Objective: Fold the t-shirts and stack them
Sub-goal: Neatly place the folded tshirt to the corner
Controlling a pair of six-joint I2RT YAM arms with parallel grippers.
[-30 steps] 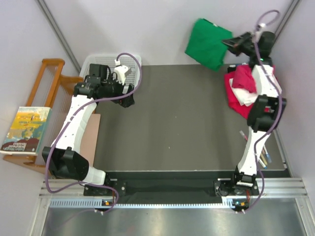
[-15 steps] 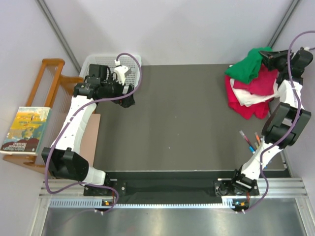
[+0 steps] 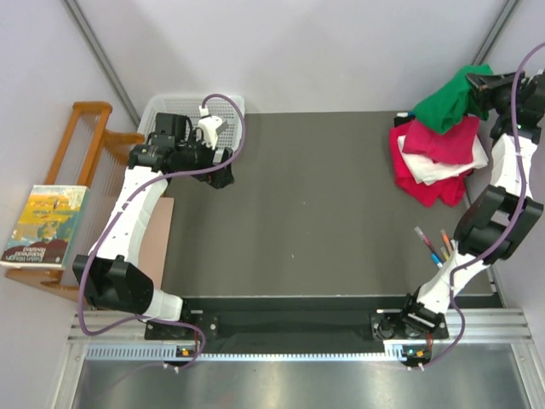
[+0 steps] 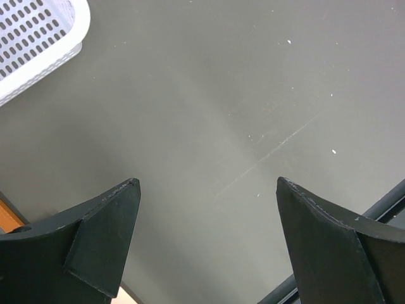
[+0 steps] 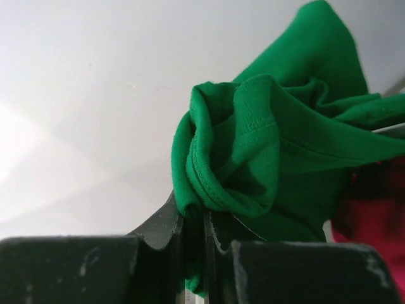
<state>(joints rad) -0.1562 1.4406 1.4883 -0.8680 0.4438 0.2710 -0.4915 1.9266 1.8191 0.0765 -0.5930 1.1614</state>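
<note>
Grey walls enclose a dark table (image 3: 306,204); at far left, off the table, stands a wooden rack (image 3: 81,136) with a book (image 3: 47,226) at its near end; a white mesh basket (image 3: 170,106) sits at the table's far left corner. The left claw (image 4: 205,182) hovers just beside the basket over bare table, its jaws wide apart and holding nothing. At the far right corner lies a loose pile (image 3: 430,162) of pink, white and red shirts, folded and overlapping. The green shirt (image 3: 447,100) hangs bunched over the pile's far edge; whether its hem touches the pile cannot be told; the right claw (image 5: 201,218) is clamped tight on a gathered fold of it. Pens (image 3: 436,243) lie near the table's right edge.
</note>
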